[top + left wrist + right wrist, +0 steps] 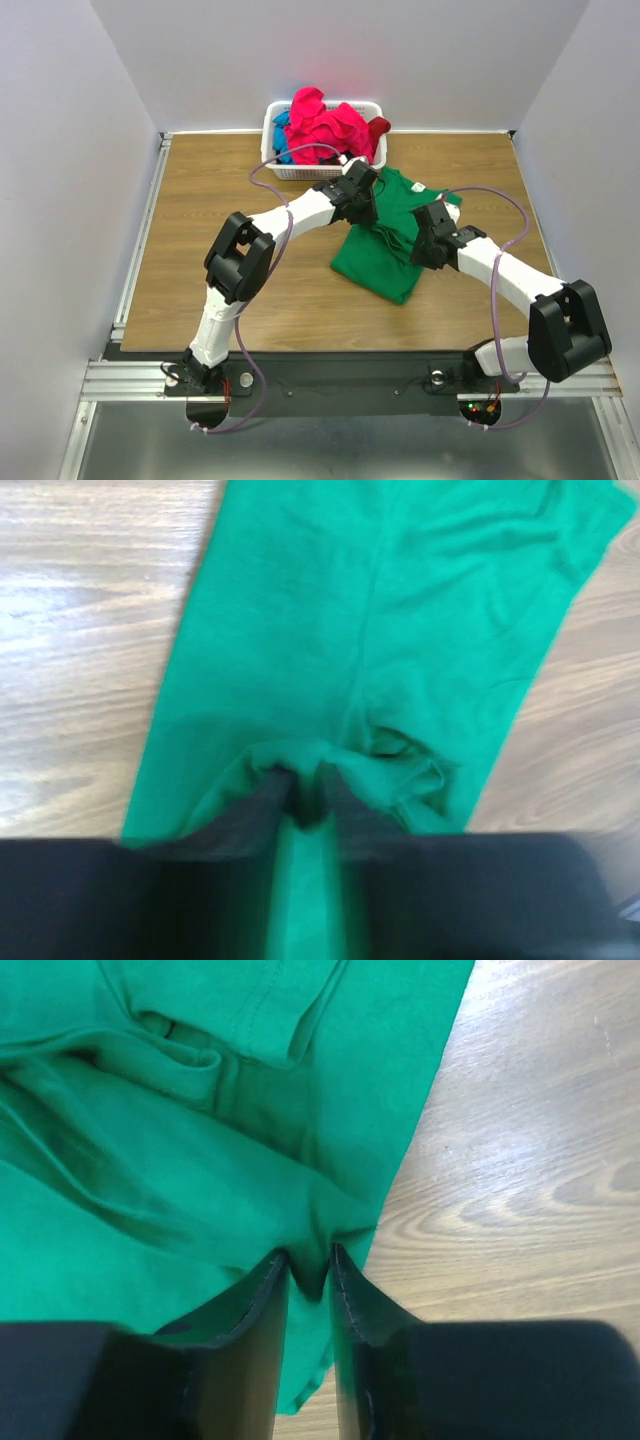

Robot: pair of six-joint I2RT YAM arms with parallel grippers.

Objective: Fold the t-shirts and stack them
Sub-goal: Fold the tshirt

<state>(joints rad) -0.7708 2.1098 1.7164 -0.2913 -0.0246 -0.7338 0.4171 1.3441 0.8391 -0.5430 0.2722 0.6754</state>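
A green t-shirt [385,250] lies partly folded on the wooden table, right of centre, its small white neck label [419,188] at the far end. My left gripper [362,192] is shut on a bunch of the green cloth in from its left edge; the left wrist view shows the cloth [350,630] pinched between the fingertips [262,798]. My right gripper [428,232] is shut on the shirt's right edge; the right wrist view shows green cloth [180,1160] clamped between the fingers [262,1290]. Pink-red shirts [325,125] and a blue one [281,135] fill the basket.
The white lattice basket [272,158] stands at the table's far edge, just behind my left gripper. Bare wooden table [230,170] stretches to the left and in front of the green shirt. White walls close in the sides and back.
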